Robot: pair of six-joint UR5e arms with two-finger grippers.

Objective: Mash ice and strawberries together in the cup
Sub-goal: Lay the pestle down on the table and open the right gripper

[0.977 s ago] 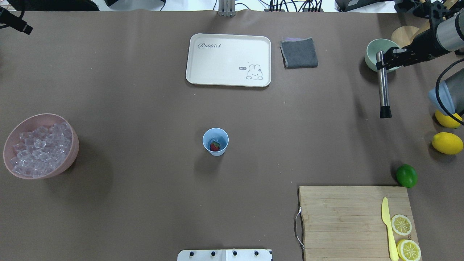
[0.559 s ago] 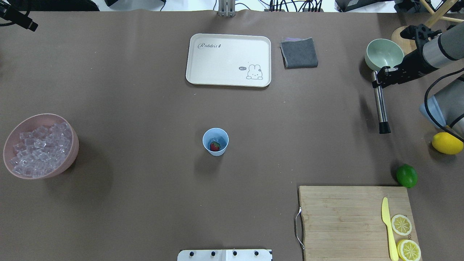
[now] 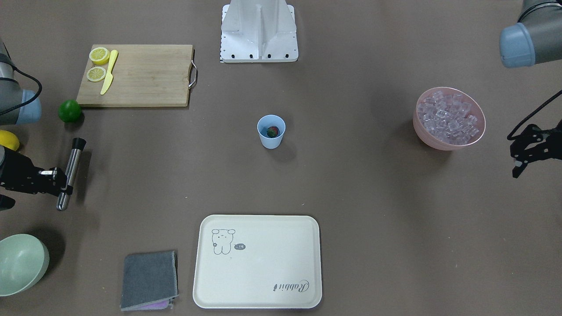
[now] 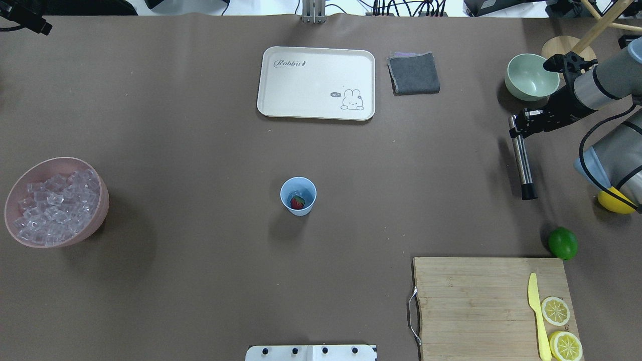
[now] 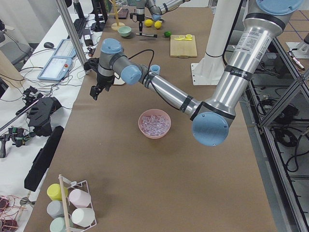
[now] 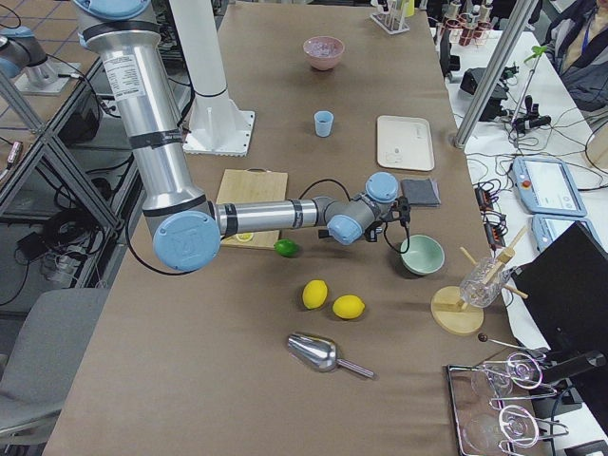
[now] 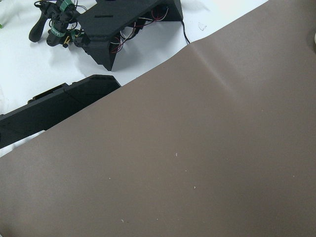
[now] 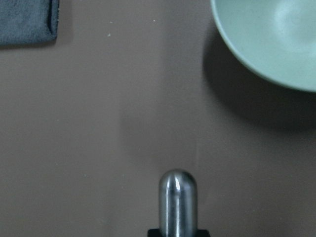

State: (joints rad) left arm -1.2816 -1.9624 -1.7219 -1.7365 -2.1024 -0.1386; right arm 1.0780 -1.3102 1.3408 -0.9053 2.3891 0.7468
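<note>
The light blue cup [image 4: 301,209] [image 3: 271,141] stands upright mid-table with a red strawberry [image 4: 297,202] [image 3: 273,131] and a piece of clear ice [image 4: 296,192] inside. More ice [image 4: 50,210] [image 3: 448,117] fills the pink bowl [image 4: 98,210]. My right gripper [image 4: 517,129] [image 3: 61,184] is shut on the upper end of a steel muddler [image 4: 522,165] [image 3: 72,164] [image 8: 177,197], held above the table far to the right of the cup. My left gripper [image 3: 519,168] [image 4: 35,25] looks open and empty, beyond the pink bowl at the table's far left edge.
A white rabbit tray [image 4: 316,82] and a grey cloth [image 4: 414,72] lie at the back. A pale green bowl [image 4: 531,76] stands beside the right arm. A lime [image 4: 563,243], a lemon [image 4: 614,203] and a cutting board [image 4: 476,301] with knife and lemon slices are front right.
My right gripper has carried the muddler away from the green bowl, nearer to me and slightly left. The left gripper has drifted farther toward the back left corner.
</note>
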